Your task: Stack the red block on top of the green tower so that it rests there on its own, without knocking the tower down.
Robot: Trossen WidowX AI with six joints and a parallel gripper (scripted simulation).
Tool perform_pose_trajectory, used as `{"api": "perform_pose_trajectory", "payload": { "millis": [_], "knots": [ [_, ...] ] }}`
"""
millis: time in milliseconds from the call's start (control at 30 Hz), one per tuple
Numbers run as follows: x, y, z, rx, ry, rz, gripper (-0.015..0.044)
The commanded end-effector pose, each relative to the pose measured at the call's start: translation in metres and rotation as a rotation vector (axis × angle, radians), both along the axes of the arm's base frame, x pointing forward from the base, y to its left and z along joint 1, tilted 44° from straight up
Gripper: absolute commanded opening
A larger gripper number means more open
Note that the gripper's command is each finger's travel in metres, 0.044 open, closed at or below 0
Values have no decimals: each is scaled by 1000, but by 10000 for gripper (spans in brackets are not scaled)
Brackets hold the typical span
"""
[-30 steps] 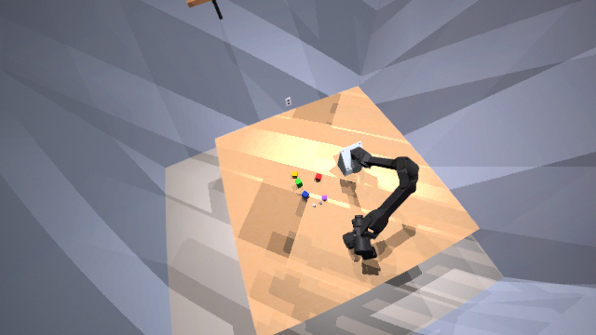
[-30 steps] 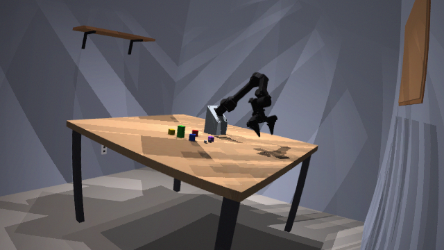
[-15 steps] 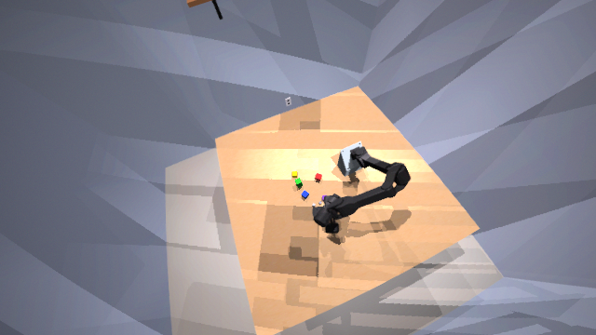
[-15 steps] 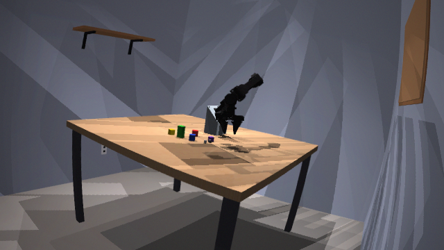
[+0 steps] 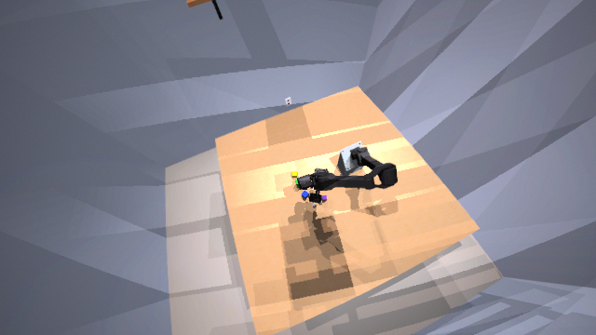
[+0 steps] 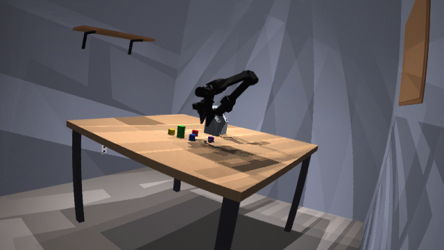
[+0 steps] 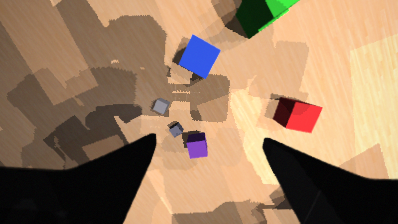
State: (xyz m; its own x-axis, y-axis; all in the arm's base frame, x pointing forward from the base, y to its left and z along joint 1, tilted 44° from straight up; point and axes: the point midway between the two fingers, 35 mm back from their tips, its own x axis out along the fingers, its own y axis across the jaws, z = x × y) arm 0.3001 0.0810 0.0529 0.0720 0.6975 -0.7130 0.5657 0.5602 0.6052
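Note:
The red block [image 6: 195, 132] [image 7: 306, 117] rests on the table, to the right beyond the right finger in the wrist view. The arm hides it in the top view. The green tower [image 5: 297, 181] [image 6: 181, 131] [image 7: 252, 19] stands upright with nothing on top in the exterior view. The wrist view cuts it off at the top edge, and the arm partly covers it in the top view. My gripper [image 6: 205, 119] [image 7: 210, 140] is open and empty, pointing down above the table, with both fingertips well above the blocks.
A blue block [image 5: 304, 194] [image 6: 192, 137] [image 7: 200, 56] lies between the tower and a purple block [image 5: 324, 197] [image 6: 211, 139] [image 7: 197, 148]. Two tiny grey cubes, one here [image 7: 160, 106] and one here [image 7: 175, 129], lie near the purple block. A yellow block [image 5: 294, 174] [image 6: 171, 132] sits close beside the tower.

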Motion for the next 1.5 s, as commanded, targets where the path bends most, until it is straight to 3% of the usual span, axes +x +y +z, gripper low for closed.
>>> {"api": "perform_pose_trajectory", "payload": {
  "millis": [0,267,467,800,1467],
  "knots": [
    [-16,-30,-25,-19,54,-21,440],
    [-53,-73,-58,-9,142,-52,440],
    [-57,-76,-61,-6,149,-54,440],
    [-57,-44,-96,-4,149,-54,440],
    [-57,-28,-113,-5,149,-54,440]
  ]
}}
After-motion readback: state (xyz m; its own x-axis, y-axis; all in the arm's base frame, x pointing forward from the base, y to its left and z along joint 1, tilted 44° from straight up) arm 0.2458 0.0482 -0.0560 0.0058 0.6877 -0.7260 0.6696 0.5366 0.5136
